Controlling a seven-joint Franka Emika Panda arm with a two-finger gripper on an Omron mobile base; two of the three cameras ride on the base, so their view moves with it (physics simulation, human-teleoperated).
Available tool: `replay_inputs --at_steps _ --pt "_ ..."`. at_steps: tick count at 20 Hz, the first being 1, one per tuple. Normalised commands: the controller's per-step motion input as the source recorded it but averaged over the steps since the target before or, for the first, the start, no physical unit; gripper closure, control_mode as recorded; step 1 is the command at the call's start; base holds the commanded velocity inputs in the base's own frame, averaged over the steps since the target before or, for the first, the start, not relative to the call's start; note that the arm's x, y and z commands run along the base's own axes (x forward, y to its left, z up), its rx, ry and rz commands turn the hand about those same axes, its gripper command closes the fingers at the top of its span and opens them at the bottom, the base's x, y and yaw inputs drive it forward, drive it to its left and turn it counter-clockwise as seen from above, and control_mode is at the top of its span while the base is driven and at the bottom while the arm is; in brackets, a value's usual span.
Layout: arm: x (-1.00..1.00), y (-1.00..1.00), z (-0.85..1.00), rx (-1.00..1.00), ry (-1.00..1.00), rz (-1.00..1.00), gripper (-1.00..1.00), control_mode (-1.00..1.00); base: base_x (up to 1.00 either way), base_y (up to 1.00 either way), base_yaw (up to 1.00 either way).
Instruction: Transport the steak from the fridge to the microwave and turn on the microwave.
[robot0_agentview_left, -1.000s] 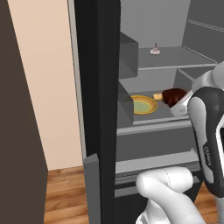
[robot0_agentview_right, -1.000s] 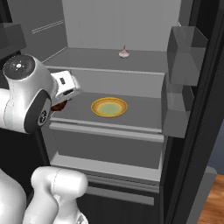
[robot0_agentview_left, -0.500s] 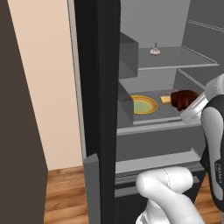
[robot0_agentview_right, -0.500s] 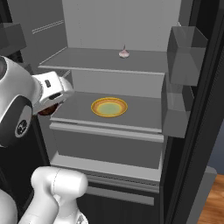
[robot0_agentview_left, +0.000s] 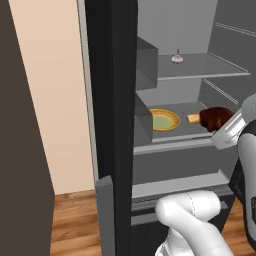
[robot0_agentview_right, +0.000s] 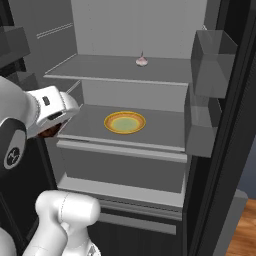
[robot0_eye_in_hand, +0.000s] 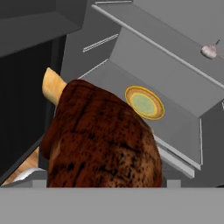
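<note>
The steak (robot0_eye_in_hand: 103, 140), a dark reddish-brown lump, looms close in the hand view and hides the fingertips. In the left base view the steak (robot0_agentview_left: 215, 117) sits at the front of my white hand, at the right end of the fridge's (robot0_agentview_left: 112, 100) middle shelf, with my gripper (robot0_agentview_left: 221, 129) shut on it. From the right base view a sliver of steak (robot0_agentview_right: 50, 133) shows under the hand at the shelf's left edge. The microwave is out of view.
A yellow-rimmed plate (robot0_agentview_right: 125, 122) lies mid-shelf, and the steak's small tan bone end points toward it. A small garlic-like bulb (robot0_agentview_right: 142, 61) sits on the upper shelf. Grey door bins (robot0_agentview_right: 212, 65) hang on the right, and the black door edge (robot0_agentview_left: 115, 150) stands just beyond them.
The hand with the steak has drawn back from the plate toward the shelf's front edge and the fridge opening. The arm has swung outward. The plate has stayed put.
</note>
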Motion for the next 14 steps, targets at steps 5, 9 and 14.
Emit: replay_inputs --at_steps 5,9,14 --pt "0.0 0.0 0.0 0.0 0.0 0.0 1.0 1.0 -0.84 0.0 -0.04" --pt "0.0 0.0 0.0 0.0 0.0 0.0 1.0 1.0 -0.93 0.0 -0.11" --pt "0.0 0.0 0.0 0.0 0.0 0.0 1.0 1.0 -0.84 0.0 -0.18"
